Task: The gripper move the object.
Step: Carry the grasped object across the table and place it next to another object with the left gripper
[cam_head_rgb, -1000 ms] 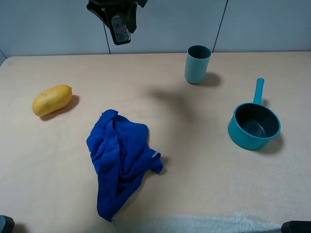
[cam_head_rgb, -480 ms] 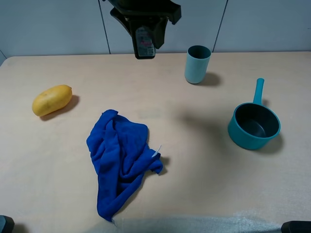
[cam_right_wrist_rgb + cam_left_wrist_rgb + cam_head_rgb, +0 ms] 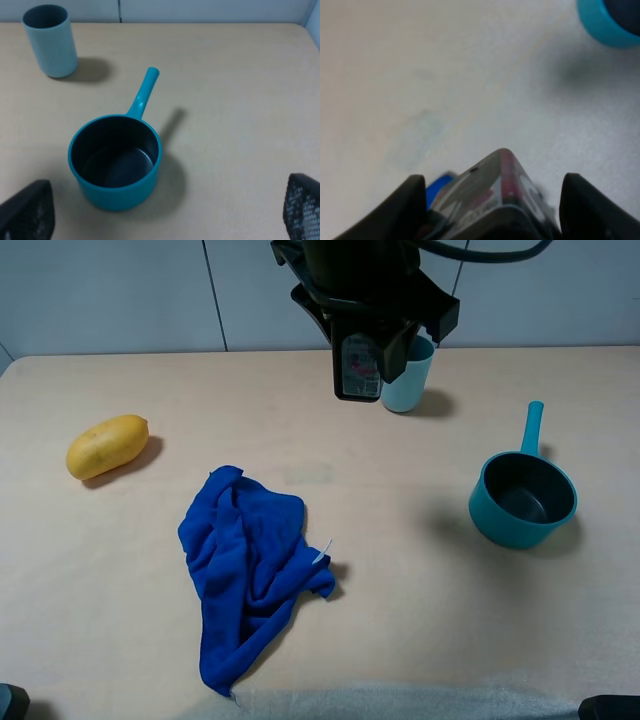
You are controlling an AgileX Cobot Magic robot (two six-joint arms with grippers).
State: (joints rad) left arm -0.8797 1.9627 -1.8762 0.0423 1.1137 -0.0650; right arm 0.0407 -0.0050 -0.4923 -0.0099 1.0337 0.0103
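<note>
Bench (image 3: 420, 590), left to right. Yellow fruit (image 3: 107, 446), 9 o'clock. Blue cloth (image 3: 250, 570), 7 o'clock. Object (image 3: 357, 375), 12 o'clock, raised off the bench, long axis upright, clamped in left jaws, hanging at their 6 o'clock. Cup (image 3: 412, 385), at its 3 o'clock, inside unseen. Saucepan (image 3: 522, 498), 4 o'clock, empty. Right jaws apart, holding nothing.

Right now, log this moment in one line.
left hand: shut on small black rectangular pack, airborne | right hand: open, empty
</note>
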